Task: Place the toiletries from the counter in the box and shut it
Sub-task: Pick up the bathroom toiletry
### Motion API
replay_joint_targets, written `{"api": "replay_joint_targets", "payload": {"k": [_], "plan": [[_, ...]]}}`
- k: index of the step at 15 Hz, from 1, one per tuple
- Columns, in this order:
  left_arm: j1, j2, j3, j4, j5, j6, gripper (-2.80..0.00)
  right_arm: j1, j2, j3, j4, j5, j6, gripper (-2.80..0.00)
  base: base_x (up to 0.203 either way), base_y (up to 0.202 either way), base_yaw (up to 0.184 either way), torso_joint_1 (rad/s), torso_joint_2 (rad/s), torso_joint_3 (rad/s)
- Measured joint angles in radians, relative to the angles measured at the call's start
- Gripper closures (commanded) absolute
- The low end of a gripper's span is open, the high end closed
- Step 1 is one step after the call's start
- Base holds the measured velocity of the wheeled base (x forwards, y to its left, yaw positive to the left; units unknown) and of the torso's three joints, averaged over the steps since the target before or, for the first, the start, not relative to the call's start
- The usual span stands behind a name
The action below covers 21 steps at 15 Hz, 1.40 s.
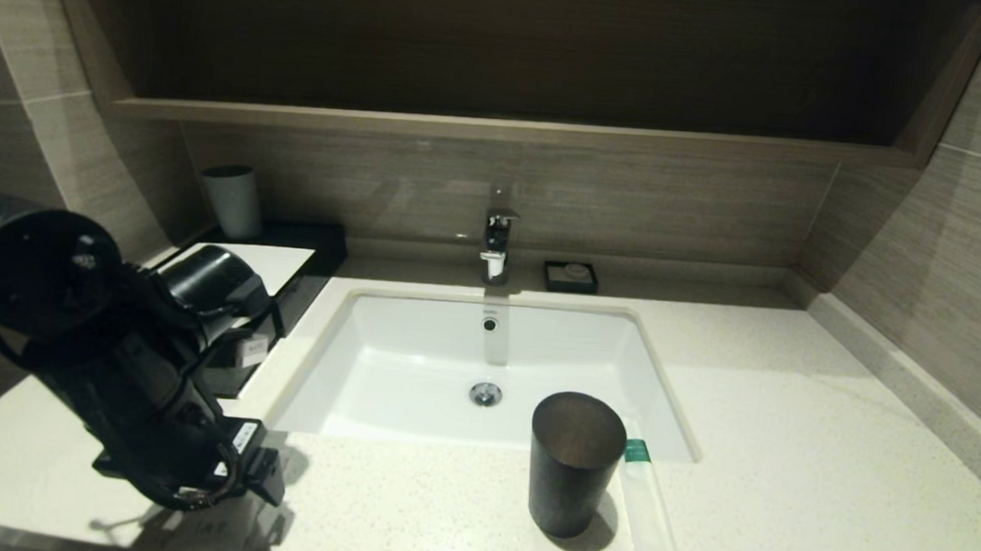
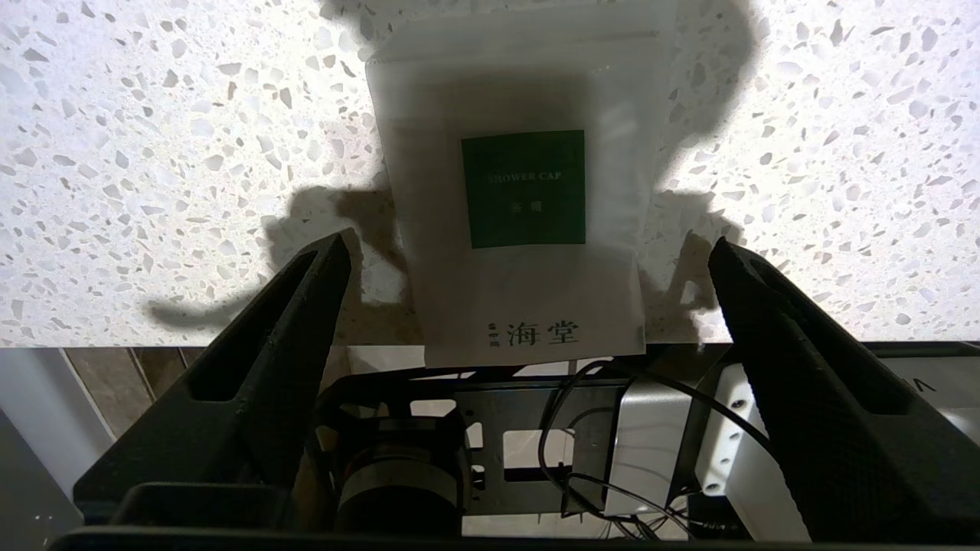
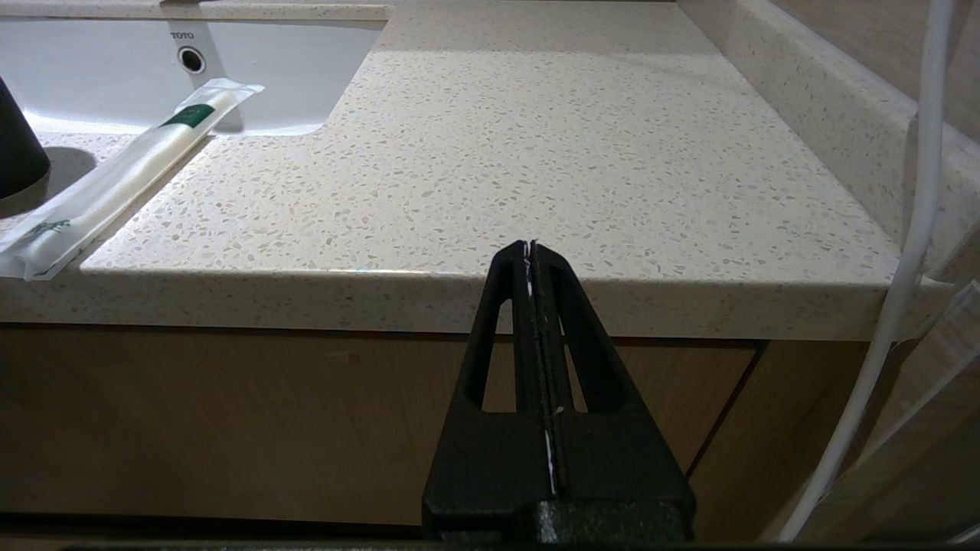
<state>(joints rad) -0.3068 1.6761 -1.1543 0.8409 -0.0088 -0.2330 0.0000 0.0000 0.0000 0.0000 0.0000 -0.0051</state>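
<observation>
A short flat sachet (image 2: 521, 191) with a green label lies on the speckled counter (image 2: 153, 153), its near end hanging over the front edge. My left gripper (image 2: 530, 240) hovers over that end, open, one finger on each side and neither touching it. A long narrow sachet (image 1: 650, 519) lies at the sink's front right corner, beside the dark cup (image 1: 575, 465); the same long sachet (image 3: 122, 168) shows in the right wrist view. The box (image 1: 277, 260) sits at the back left, its front hidden by my left arm (image 1: 117, 357). My right gripper (image 3: 530, 246) is shut and empty, low before the counter's front edge.
The white sink (image 1: 418, 372) fills the counter's middle, with a faucet (image 1: 496, 242) and a small black soap dish (image 1: 570, 276) behind it. A grey cup (image 1: 232, 201) stands behind the box. A white cable (image 3: 911, 229) hangs by my right arm.
</observation>
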Motion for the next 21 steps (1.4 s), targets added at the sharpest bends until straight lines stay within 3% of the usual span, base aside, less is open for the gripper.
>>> {"api": "replay_joint_targets", "payload": {"k": [21], "plan": [[0.0,0.03,-0.001,-0.017,0.003,-0.028,-2.8,0.0,0.0,0.0,0.0,0.0,0.0,0.0,0.0,0.0,0.0,0.0,0.0,0.0]]}}
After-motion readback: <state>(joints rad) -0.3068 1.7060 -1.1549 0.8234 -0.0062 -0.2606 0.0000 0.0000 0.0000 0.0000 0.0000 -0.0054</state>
